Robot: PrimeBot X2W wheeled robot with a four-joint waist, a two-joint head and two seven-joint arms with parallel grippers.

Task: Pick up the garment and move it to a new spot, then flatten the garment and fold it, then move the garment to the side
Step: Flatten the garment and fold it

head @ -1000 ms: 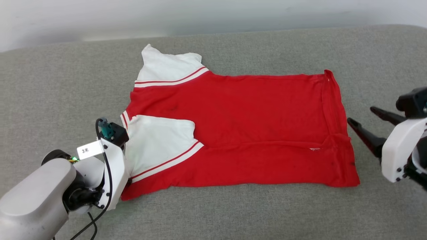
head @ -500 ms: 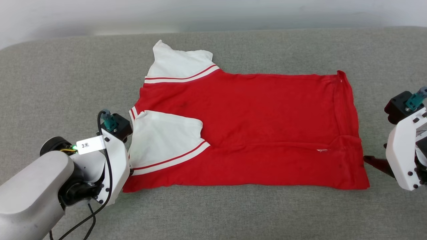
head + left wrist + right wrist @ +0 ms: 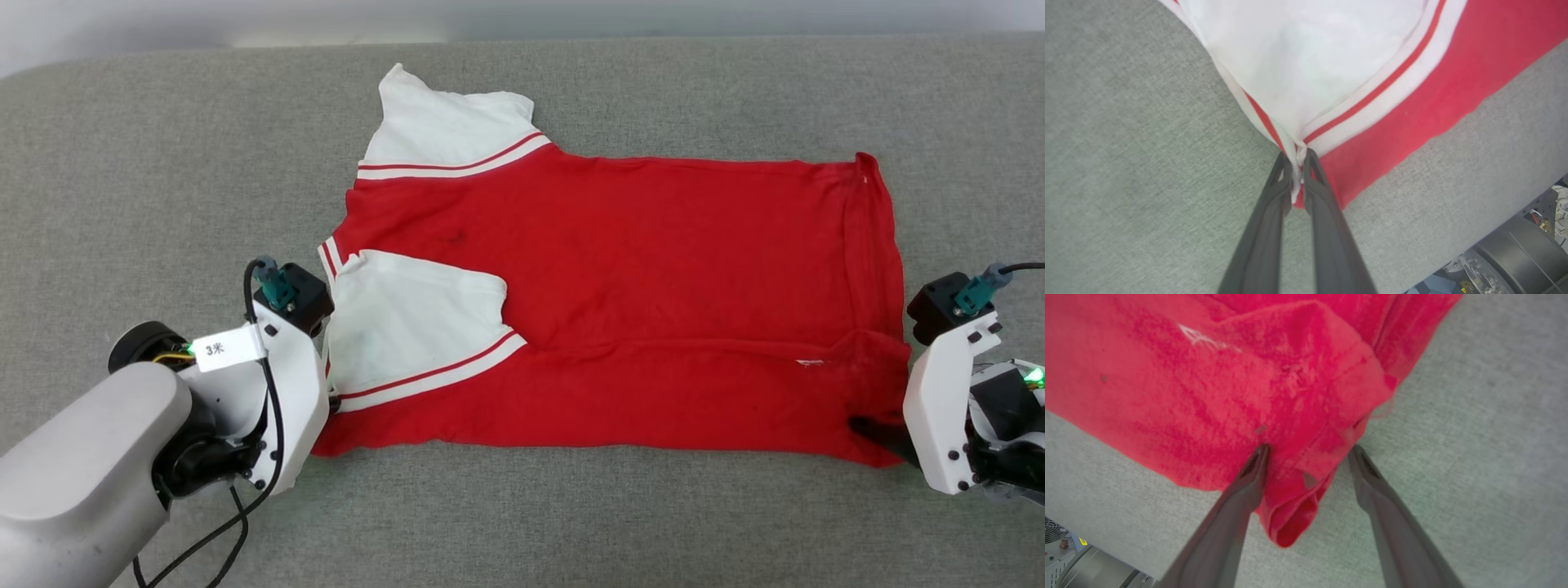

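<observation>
The garment [image 3: 637, 302], a red shirt with white striped sleeves, lies spread on the grey cushion with its near long edge folded up and one sleeve lying over the body. My left gripper [image 3: 1298, 157] is shut on the garment [image 3: 1331, 61] at the near sleeve seam, where white cloth bunches between the tips. In the head view the left gripper's wrist [image 3: 286, 376] sits at the shirt's near left corner. My right gripper [image 3: 1308, 451] stands open astride the garment [image 3: 1229, 384] at its near hem corner, one finger on the cloth, the other on the cushion beside it.
The grey fabric cushion [image 3: 163, 163] reaches to a pale wall at the back. Bare cushion lies on the left, on the right and along the front. Parts of my own base [image 3: 1515, 261] show past the cushion's front edge.
The head camera has tilted, so the whole scene shifted. My right gripper swung down from beside the hem onto the near right corner, still open. The left gripper keeps its hold.
</observation>
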